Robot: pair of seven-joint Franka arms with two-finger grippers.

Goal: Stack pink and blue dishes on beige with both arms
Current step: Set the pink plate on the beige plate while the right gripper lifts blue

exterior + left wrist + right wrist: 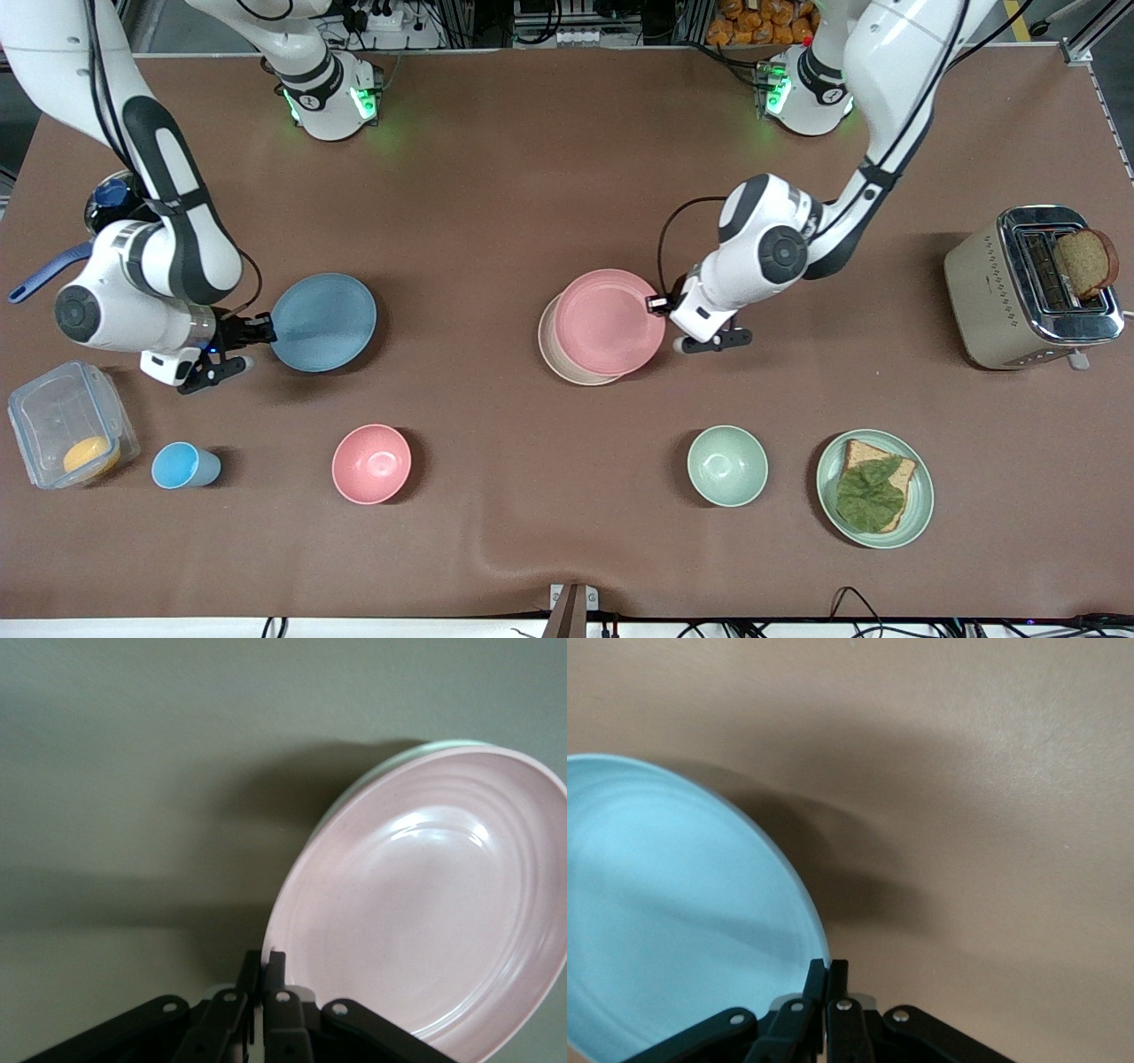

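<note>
The pale pink plate [609,321] lies over the beige plate [554,353], shifted a little so a beige crescent shows. My left gripper [658,304] is shut on the pink plate's rim at the edge toward the left arm's end. In the left wrist view the gripper [273,961] pinches the pink plate [425,921], and a thin beige rim [416,751] shows under it. The light blue plate [323,321] sits toward the right arm's end, with my right gripper [266,330] shut on its rim. The right wrist view shows that gripper [830,967] on the blue plate [673,912], which casts a broad shadow.
Nearer the camera stand a blue cup [182,465], a pink bowl [371,463], a green bowl [727,465] and a green plate [923,507] with bread and leaf. A clear container [66,425] and a pan [111,199] are at the right arm's end. A toaster [1019,292] is at the left arm's end.
</note>
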